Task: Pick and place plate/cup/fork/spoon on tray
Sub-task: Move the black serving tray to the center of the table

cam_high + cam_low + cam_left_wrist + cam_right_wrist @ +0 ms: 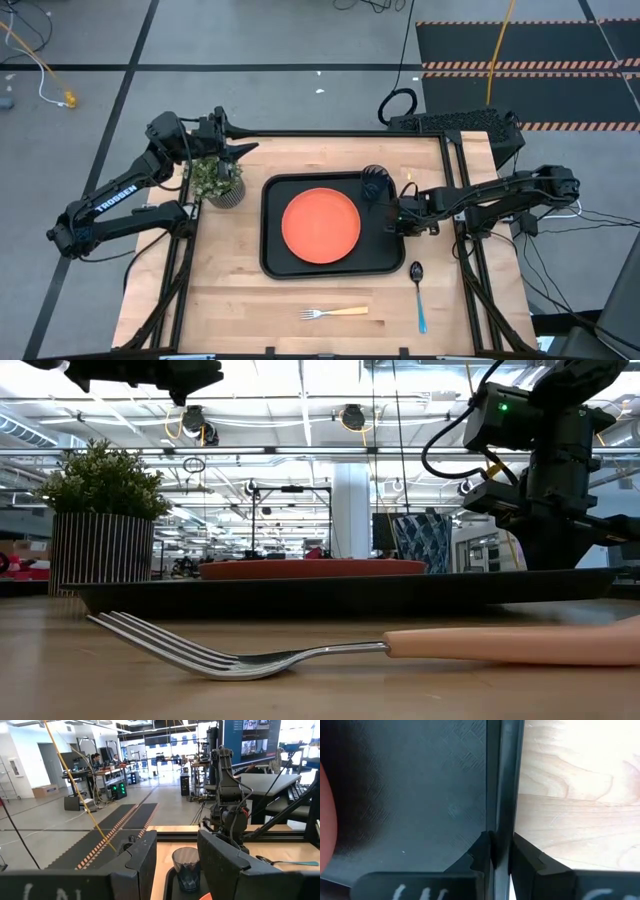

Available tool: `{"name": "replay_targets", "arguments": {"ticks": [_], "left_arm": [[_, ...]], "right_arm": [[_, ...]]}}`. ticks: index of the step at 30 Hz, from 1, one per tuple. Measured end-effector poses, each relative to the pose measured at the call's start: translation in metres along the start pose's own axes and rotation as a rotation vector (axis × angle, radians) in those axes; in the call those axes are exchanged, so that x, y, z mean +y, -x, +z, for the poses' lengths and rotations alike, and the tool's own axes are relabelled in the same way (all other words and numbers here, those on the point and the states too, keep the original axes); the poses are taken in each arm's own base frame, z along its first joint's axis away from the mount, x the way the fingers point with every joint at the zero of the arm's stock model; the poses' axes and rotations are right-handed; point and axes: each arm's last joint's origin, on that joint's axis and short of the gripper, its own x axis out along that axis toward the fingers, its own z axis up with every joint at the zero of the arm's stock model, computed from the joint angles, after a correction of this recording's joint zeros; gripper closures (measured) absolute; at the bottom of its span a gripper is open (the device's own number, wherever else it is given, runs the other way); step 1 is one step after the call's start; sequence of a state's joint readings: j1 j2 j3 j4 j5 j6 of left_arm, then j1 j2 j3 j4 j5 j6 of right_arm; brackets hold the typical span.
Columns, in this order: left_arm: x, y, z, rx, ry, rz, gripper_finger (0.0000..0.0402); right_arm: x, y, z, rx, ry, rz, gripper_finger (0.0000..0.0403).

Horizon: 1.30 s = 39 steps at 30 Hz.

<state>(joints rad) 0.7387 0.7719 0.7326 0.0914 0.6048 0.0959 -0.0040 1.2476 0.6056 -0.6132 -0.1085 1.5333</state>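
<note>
The black tray [275, 255] lies on the table with the orange plate [320, 225] flat on it. The dark cup [375, 184] stands upright in the tray's far right corner. My right gripper [502, 851] points down at the tray's right rim and is shut on it. The fork [333, 313] lies on the table in front of the tray. The blue-handled spoon [419, 295] lies on the table right of the tray. My left gripper [175, 855] hangs open and level above the table's far left, by the plant, touching nothing. My right gripper pinches the tray's right rim [503, 815] between its two fingers, one finger [481, 851] inside the tray and one [526, 854] outside over the wood. The fingers come from above, slanting down, and stand across the rim. Whether the tray is raised there I cannot tell.
A potted green plant [218, 180] stands at the table's far left, just left of the tray. Bare wood lies along the near edge around the fork and left of the tray. Black frame rails [460, 200] run along the table's sides.
</note>
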Motion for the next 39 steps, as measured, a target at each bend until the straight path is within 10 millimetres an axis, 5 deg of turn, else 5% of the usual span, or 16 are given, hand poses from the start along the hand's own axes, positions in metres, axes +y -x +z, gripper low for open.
{"name": "replay_targets", "arguments": {"ticks": [39], "left_arm": [[0.000,0.000,0.000,0.001,-0.003,0.000,0.0256]], "right_arm": [[0.001,-0.001,-0.012,0.022,0.007,0.006,0.0317]]}}
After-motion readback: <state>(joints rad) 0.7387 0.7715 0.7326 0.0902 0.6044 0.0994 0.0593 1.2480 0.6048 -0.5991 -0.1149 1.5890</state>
